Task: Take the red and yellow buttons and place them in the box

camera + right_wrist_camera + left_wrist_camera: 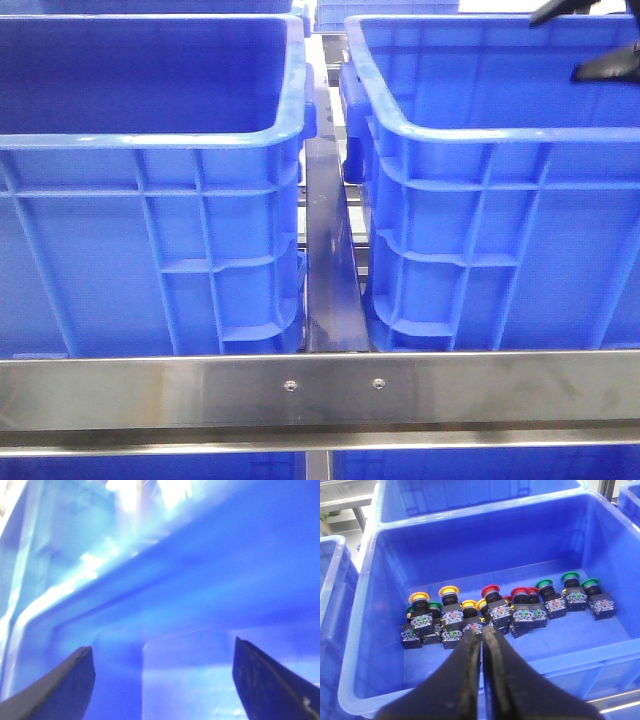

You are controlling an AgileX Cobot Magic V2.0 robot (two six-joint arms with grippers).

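Observation:
In the left wrist view several push buttons lie in a row on the floor of a blue crate (367,630). Yellow-capped ones (419,598) are at one end, red-capped ones (490,589) in the middle and green-capped ones (570,576) at the other end. My left gripper (482,632) is shut and empty, above the crate's near side, its tips in line with the middle buttons. My right gripper (163,643) is open and empty, close to a blurred blue crate wall. In the front view it (552,48) shows over the right crate (480,135). The left gripper is hidden there.
Two tall blue crates, left (150,140) and right, stand side by side behind a steel rail (320,385) with a narrow gap (328,260) between them. More blue crates (470,495) surround the button crate in the left wrist view.

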